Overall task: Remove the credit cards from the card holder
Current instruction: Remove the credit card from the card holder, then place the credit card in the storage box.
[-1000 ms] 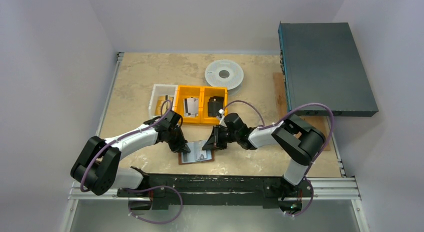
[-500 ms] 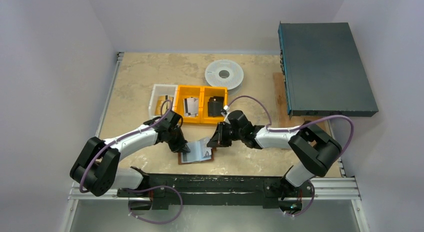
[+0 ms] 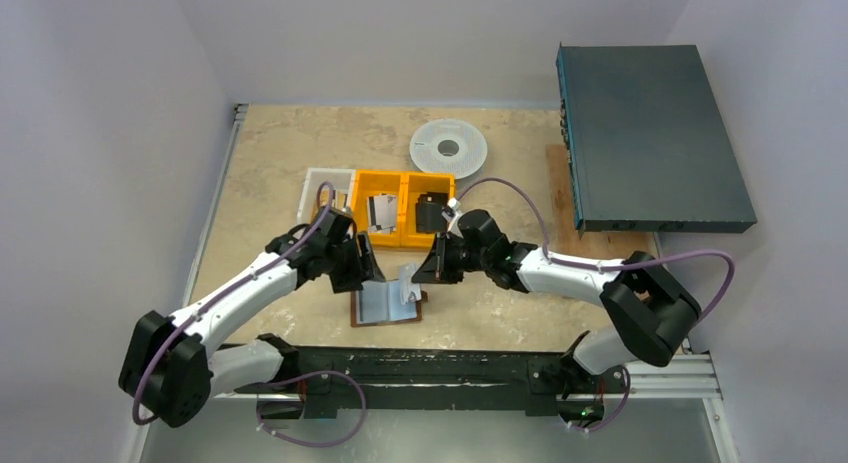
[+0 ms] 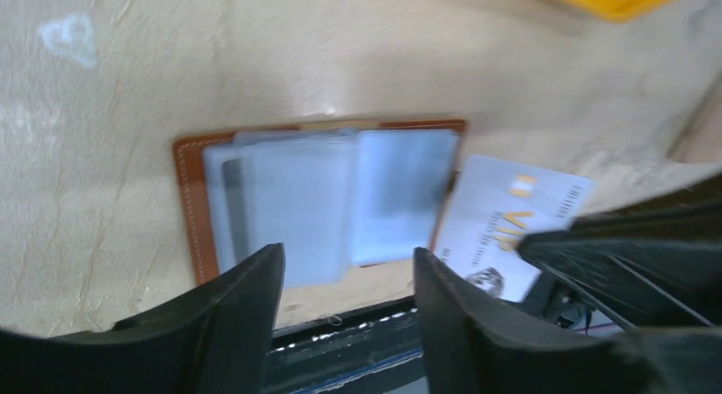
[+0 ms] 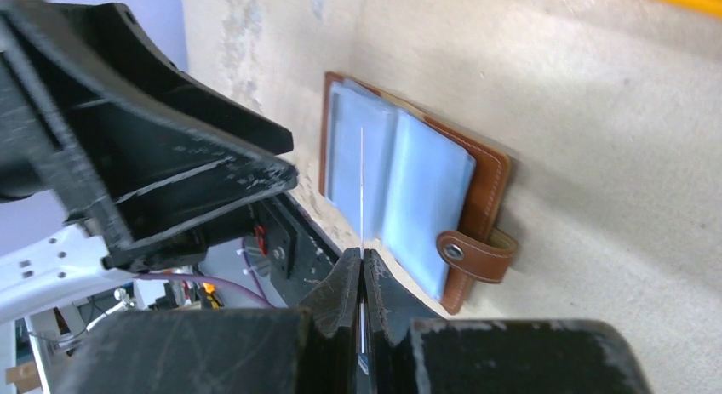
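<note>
The brown card holder (image 3: 385,305) lies open on the table, pale blue inner face up (image 4: 323,198). My right gripper (image 3: 427,272) is shut on one whitish credit card (image 3: 407,283) just right of and above the holder. That card shows gold lettering in the left wrist view (image 4: 511,215) and only its thin edge in the right wrist view (image 5: 362,185), where it is pinched at my right gripper (image 5: 362,256) above the card holder (image 5: 417,181). My left gripper (image 3: 368,273) hovers open behind the holder, with nothing between its fingers (image 4: 349,271). More silvery credit cards (image 3: 381,211) lie in the left orange bin.
Two orange bins (image 3: 403,233) stand behind the holder, the right one holding a black item (image 3: 430,213). A white tray (image 3: 312,188) sits left of them and a white spool (image 3: 449,146) farther back. A large dark box (image 3: 650,133) overhangs the table's right side.
My left gripper has opened and lifted back off the card holder. My right gripper has drawn the card up and away from the holder.
</note>
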You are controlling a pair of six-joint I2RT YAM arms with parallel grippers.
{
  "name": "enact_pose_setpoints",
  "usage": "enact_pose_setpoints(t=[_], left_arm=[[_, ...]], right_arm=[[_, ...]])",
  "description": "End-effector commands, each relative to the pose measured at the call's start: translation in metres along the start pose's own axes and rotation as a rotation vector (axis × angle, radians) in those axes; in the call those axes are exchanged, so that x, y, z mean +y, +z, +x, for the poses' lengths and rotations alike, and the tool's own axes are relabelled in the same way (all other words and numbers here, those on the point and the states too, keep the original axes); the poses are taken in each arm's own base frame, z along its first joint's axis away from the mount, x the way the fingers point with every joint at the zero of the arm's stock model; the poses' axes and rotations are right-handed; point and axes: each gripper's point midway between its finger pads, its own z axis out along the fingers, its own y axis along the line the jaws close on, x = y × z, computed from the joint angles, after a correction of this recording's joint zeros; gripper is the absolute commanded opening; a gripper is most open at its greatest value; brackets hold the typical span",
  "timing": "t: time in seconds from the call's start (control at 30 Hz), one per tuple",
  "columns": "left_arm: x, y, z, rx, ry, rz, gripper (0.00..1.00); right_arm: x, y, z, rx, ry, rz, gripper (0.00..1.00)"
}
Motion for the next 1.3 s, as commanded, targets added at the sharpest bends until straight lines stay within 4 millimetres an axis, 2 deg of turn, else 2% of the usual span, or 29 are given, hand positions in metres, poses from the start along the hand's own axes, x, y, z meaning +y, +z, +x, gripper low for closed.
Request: enact_pose_setpoints(t=[0.0, 0.03, 0.07, 0.13, 0.23, 0.5, 0.67, 0.77, 1.03, 1.07, 1.1, 1.2, 1.27], left_arm=[[-0.037, -0.042, -0.027, -0.097, 0.116, 0.132, 0.64], [-0.040, -0.047, -0.030, -0.106, 0.121, 0.155, 0.71], [-0.045, -0.052, -0.032, -0.111, 0.126, 0.182, 0.74], [-0.054, -0.061, -0.034, -0.115, 0.136, 0.252, 0.75], [-0.075, -0.075, -0.031, -0.098, 0.165, 0.396, 0.75], [-0.119, -0.105, -0.030, -0.086, 0.216, 0.694, 0.71], [-0.129, -0.113, -0.030, -0.075, 0.234, 0.757, 0.67], [-0.134, -0.118, -0.029, -0.067, 0.240, 0.797, 0.55], [-0.138, -0.120, -0.026, -0.049, 0.230, 0.836, 0.02], [-0.138, -0.120, -0.026, -0.046, 0.229, 0.836, 0.00], [-0.138, -0.119, -0.026, -0.045, 0.227, 0.836, 0.00], [-0.138, -0.119, -0.027, -0.048, 0.231, 0.831, 0.00], [-0.135, -0.118, -0.029, -0.060, 0.230, 0.804, 0.00]], right_arm=[[0.037, -0.014, -0.028, -0.054, -0.045, -0.094, 0.00], [0.040, -0.016, -0.032, -0.054, -0.045, -0.109, 0.00], [0.044, -0.018, -0.036, -0.056, -0.045, -0.125, 0.00], [0.052, -0.024, -0.042, -0.051, -0.050, -0.170, 0.00], [0.062, -0.036, -0.055, -0.042, -0.056, -0.253, 0.00], [0.110, -0.060, -0.060, 0.043, -0.089, -0.492, 0.00], [0.126, -0.068, -0.062, 0.056, -0.103, -0.552, 0.00], [0.128, -0.070, -0.062, 0.058, -0.105, -0.559, 0.00], [0.123, -0.069, -0.060, 0.049, -0.093, -0.544, 0.02], [0.122, -0.069, -0.060, 0.047, -0.093, -0.539, 0.07], [0.120, -0.068, -0.061, 0.042, -0.093, -0.527, 0.18], [0.113, -0.065, -0.064, 0.013, -0.102, -0.466, 0.63], [0.108, -0.066, -0.069, -0.017, -0.116, -0.415, 0.88]])
